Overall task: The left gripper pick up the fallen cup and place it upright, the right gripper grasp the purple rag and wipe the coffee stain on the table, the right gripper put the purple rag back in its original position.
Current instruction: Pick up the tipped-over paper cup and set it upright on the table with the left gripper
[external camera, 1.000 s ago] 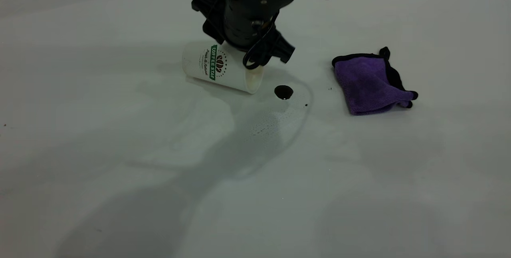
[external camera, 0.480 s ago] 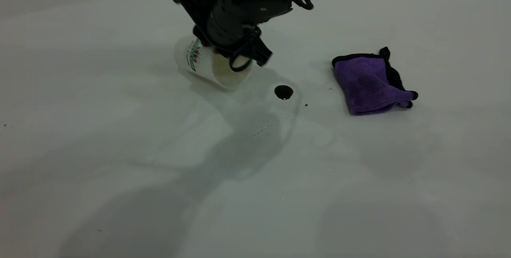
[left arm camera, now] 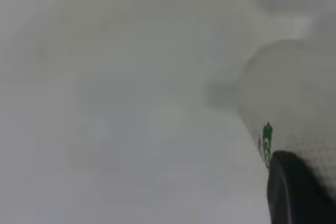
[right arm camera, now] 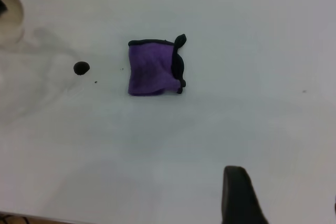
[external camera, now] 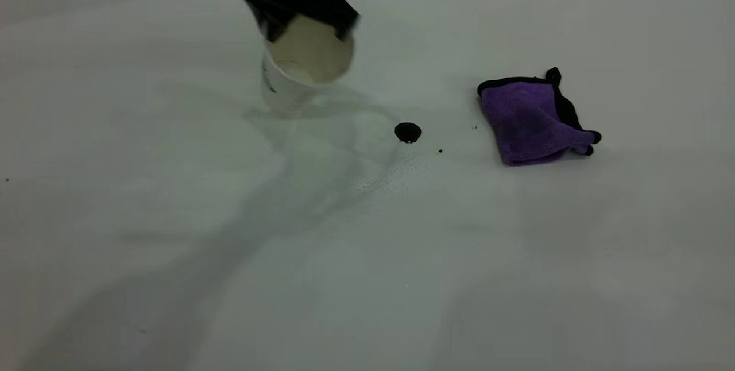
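Observation:
My left gripper is shut on the cup at the back middle of the table. It grips the cup at the rim. The cup is nearly upright, leaning so its cream inside faces the exterior camera, with its base at or just above the table. In the left wrist view one black finger lies against the cup. The coffee stain lies to the right of the cup. The purple rag lies folded further right. In the right wrist view my right gripper is open and high above the table, well away from the rag and the stain.
A few tiny dark specks lie between the stain and the rag. A faint dried patch spreads in front of the stain. The table's far edge meets a grey wall just behind the left gripper.
My left gripper has lifted the cup off its side, moved it left and back, and tipped it towards upright. The rag and the stain have not moved.

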Available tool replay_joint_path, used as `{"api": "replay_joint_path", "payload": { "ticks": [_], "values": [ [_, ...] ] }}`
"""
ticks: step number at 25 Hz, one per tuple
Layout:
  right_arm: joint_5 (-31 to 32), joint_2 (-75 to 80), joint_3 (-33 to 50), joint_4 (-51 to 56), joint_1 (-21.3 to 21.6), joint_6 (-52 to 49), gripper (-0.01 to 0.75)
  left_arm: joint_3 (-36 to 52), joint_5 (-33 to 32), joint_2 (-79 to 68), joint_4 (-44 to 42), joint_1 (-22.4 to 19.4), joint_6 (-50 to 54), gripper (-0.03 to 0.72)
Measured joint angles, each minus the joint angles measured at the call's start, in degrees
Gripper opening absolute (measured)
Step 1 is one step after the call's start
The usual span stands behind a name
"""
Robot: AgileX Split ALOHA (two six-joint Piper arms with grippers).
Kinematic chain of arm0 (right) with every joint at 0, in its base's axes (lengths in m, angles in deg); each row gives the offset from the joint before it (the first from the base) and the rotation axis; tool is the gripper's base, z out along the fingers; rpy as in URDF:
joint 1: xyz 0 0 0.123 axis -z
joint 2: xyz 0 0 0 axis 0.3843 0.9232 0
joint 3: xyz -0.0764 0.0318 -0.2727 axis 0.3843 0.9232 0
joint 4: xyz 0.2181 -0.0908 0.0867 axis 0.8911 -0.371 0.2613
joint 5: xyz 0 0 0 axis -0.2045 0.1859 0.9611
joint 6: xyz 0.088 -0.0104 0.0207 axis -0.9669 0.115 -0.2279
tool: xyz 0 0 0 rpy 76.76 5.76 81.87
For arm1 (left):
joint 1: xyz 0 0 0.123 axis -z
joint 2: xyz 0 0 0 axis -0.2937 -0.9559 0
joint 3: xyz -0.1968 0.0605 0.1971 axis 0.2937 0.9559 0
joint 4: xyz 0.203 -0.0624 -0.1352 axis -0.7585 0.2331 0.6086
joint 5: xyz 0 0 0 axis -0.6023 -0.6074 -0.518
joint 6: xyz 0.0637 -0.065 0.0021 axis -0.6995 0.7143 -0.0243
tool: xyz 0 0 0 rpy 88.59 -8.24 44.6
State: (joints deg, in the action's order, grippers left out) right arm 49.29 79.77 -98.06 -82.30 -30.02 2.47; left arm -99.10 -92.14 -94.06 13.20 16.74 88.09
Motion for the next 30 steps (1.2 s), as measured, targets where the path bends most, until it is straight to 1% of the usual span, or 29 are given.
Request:
{"api": "replay_joint_path", "payload": {
  "ticks": [4, 7, 9, 11, 14, 30],
  "values": [
    [0.0, 0.0, 0.0, 0.0, 0.0, 0.0, 0.47, -1.1, 0.2, 0.5, 14.8, -6.8, -14.1, -0.003],
    [0.0, 0.0, 0.0, 0.0, 0.0, 0.0, 0.47, -1.3, 1.3, 0.5, 23.7, -11.1, -22.4, -0.003],
    [0.0, 0.0, 0.0, 0.0, 0.0, 0.0, 0.47, -1.3, 2.2, 0.4, 27.5, -13.4, -26.9, -0.003],
    [0.0, 0.0, 0.0, 0.0, 0.0, 0.0, 0.47, -1.4, 3.2, -0.2, 29.8, -14.8, -29.7, -0.003],
    [0.0, 0.0, 0.0, 0.0, 0.0, 0.0, 0.47, -1.5, 4.3, -1.4, 31.2, -15.8, -31.9, -0.003],
    [0.0, 0.0, 0.0, 0.0, 0.0, 0.0, 0.47, -1.8, 7.4, -4.2, 31.7, -15.8, -32.4, 0.004]
  ]
}}
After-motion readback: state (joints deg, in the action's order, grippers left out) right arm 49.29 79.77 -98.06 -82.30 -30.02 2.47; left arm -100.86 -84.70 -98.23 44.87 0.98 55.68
